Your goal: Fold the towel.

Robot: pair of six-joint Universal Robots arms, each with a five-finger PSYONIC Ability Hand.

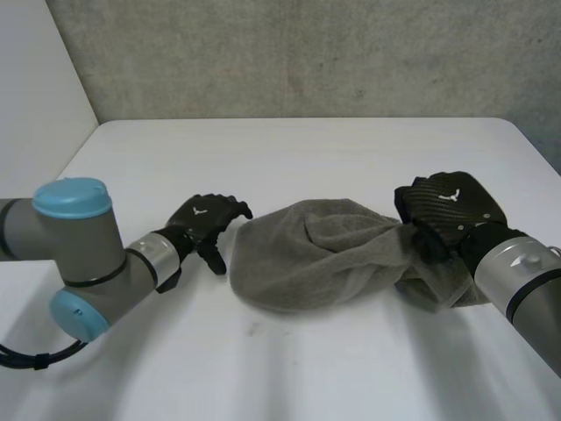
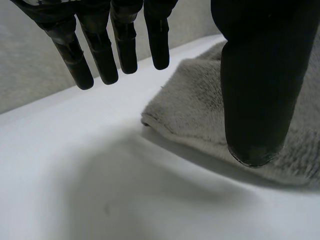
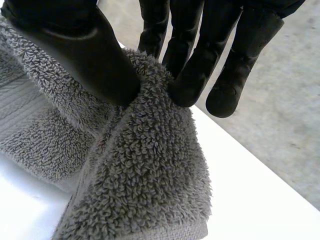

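A grey towel lies bunched in the middle of the white table. My right hand is at the towel's right end and pinches a fold of the towel between its thumb and fingers, lifting that end a little. My left hand hovers just beside the towel's left edge, open, with straight fingers spread above the table and its thumb over the towel's near edge; it holds nothing.
A grey concrete wall stands behind the table's far edge. Bare white tabletop lies under my left hand.
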